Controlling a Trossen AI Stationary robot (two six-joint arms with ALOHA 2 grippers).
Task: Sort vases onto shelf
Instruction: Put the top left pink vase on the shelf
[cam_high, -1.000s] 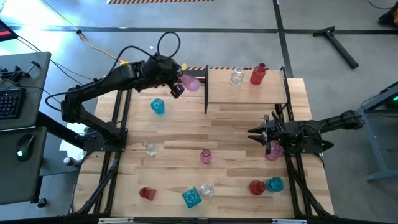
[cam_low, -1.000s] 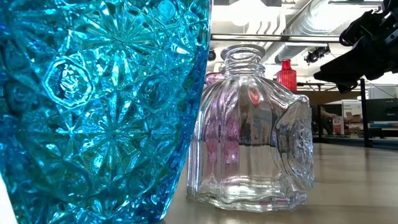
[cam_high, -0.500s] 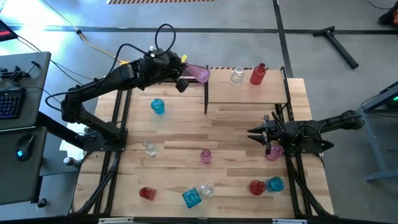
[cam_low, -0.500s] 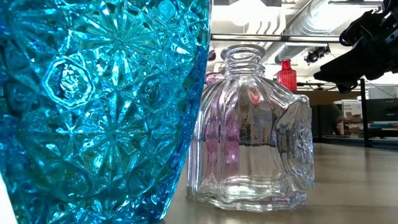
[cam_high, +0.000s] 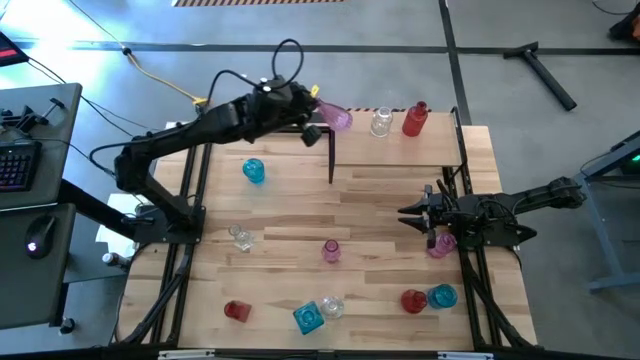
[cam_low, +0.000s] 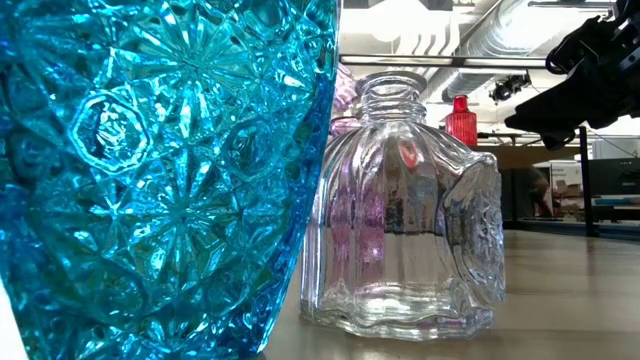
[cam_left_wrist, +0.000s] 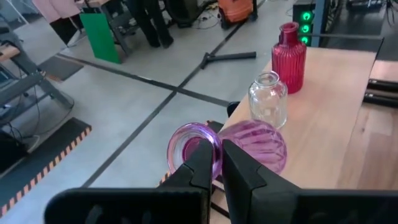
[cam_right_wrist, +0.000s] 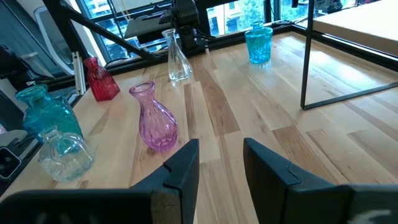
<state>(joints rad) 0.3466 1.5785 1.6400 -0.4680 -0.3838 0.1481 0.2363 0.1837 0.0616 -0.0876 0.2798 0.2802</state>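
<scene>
My left gripper (cam_high: 322, 115) is shut on a pink vase (cam_high: 337, 119), over the far left corner of the shelf (cam_high: 400, 152). In the left wrist view this vase (cam_left_wrist: 255, 146) lies on its side, in front of a clear vase (cam_left_wrist: 268, 99) and a red vase (cam_left_wrist: 288, 57) that stand on the shelf top. My right gripper (cam_high: 405, 213) hangs open near the table's right side, with nothing between its fingers (cam_right_wrist: 217, 165). Another pink vase (cam_high: 441, 244) stands under that arm. My left gripper pinches the pink vase at its neck (cam_left_wrist: 220, 135), between the flared rim (cam_left_wrist: 183, 149) and the round body. The fingers come nearly level from the table's left and lie across the neck. The vase is lifted clear and lies on its side, body toward the shelf.
Several vases stand loose on the table: teal (cam_high: 254, 171), clear (cam_high: 240, 237), pink (cam_high: 331, 250), red (cam_high: 236, 311), teal (cam_high: 308, 317) beside clear (cam_high: 332, 306), and red (cam_high: 413, 300) beside teal (cam_high: 441, 296). A teal vase (cam_low: 160, 170) and a clear one (cam_low: 410, 220) fill the low view.
My left gripper has gone toward the table's right edge, from left of the shelf to its far left corner, and has tipped a little. The pink vase has gone with it, clear of the table throughout.
</scene>
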